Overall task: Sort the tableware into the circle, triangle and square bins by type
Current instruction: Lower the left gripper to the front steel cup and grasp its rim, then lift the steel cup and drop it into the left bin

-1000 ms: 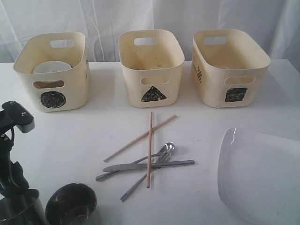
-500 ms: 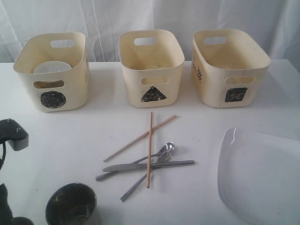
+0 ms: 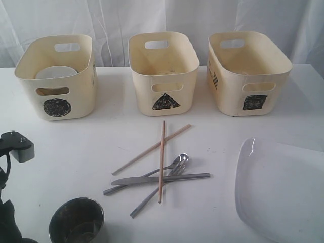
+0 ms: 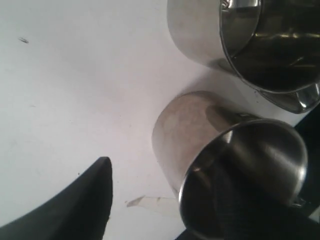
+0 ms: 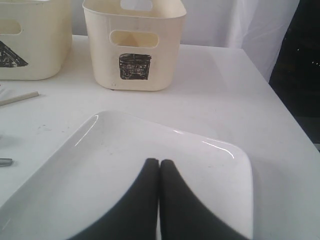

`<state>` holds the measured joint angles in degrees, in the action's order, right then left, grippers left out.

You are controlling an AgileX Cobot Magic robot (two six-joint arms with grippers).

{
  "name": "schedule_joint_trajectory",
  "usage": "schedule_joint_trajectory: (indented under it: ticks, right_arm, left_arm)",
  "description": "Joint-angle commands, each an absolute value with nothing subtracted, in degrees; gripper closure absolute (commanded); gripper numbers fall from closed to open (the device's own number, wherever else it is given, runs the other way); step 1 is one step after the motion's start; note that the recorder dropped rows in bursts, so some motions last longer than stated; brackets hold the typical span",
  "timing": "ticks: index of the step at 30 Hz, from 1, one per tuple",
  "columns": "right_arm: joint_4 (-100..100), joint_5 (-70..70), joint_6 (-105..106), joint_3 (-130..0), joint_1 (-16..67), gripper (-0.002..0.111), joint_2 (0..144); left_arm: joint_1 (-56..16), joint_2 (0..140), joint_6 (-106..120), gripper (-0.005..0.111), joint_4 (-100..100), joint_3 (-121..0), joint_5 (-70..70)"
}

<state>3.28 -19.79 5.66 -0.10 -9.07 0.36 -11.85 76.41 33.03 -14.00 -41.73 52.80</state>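
Mug [image 4: 230,165] near left gripper [image 4: 200,195], jaws wide; straddle its rim squarely, clear of second mug [image 4: 270,45], before closing; right gripper [image 5: 159,200] pinched shut

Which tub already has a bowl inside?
The circle tub, far left: a white bowl sits inside. No bowl shows in the triangle tub or the square tub.

Shiny steel mugs [image 4: 235,165], glossy white plate [image 5: 150,150]
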Motion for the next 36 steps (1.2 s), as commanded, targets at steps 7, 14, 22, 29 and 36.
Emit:
schedule_joint_trajectory:
  ticks: [7,14,22,29,36]
  right_arm:
    - [3.03,-19.65,5.53,0.00,-9.07,0.108,0.00]
    - [3.03,-19.65,5.53,0.00,-9.07,0.108,0.00]
    - [3.03,-19.65,5.53,0.00,-9.07,0.108,0.00]
    - [3.03,-19.65,5.53,0.00,-9.07,0.108,0.00]
    - [3.18,-19.65,5.53,0.00,-9.07,0.108,0.00]
  left_arm:
    - [-11.97,75.98,37.50,0.045,-16.12,-39.84,55.06]
    - [-11.97,75.98,43.51,0.045,-17.96,-31.96,39.73]
    - [-11.97,75.98,43.73,0.106,-15.66,-31.49,36.43]
    - [-11.97,75.22,34.76,0.107,0.87,-41.91,36.66]
    - [-11.97,72.01,32.51,0.107,1.09,-51.46,-5.08]
